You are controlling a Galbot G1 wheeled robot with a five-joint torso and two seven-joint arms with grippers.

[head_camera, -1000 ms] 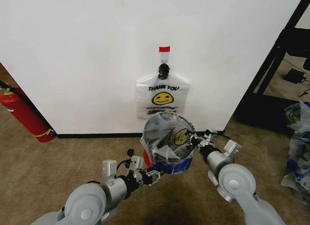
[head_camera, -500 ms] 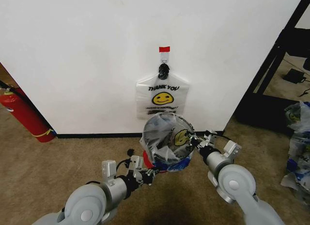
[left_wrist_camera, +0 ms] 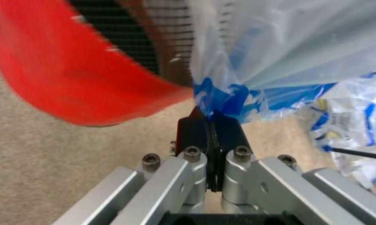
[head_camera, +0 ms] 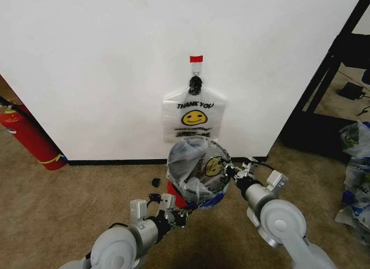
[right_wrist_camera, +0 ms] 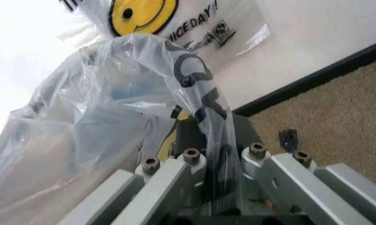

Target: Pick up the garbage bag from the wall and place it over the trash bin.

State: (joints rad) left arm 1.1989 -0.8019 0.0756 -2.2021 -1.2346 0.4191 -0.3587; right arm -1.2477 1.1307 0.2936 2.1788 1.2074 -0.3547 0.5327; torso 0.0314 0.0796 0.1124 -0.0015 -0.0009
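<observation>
The garbage bag (head_camera: 195, 168), translucent with a yellow smiley and blue patches, is spread over the mouth of the black mesh trash bin (head_camera: 174, 197), whose red base shows below. My left gripper (head_camera: 186, 211) is low at the bin's near side, shut on a blue patch of the bag (left_wrist_camera: 216, 96). At the bin's right rim my right gripper (head_camera: 230, 171) is shut on the bag's film (right_wrist_camera: 204, 101). Behind the bin rises the white wall (head_camera: 104, 72), with a red-taped hook (head_camera: 196, 59).
A similar smiley bag (head_camera: 193, 115) hangs from the hook above the bin. A red fire extinguisher (head_camera: 29, 136) leans at the left, a black rack (head_camera: 338, 78) stands at the right, more bags (head_camera: 355, 176) lie on the carpet, and a small black piece (head_camera: 156, 182) lies near the bin.
My left gripper has moved down with the bag's blue edge, stretching it lower over the bin's near side. The right gripper has barely moved at the rim.
</observation>
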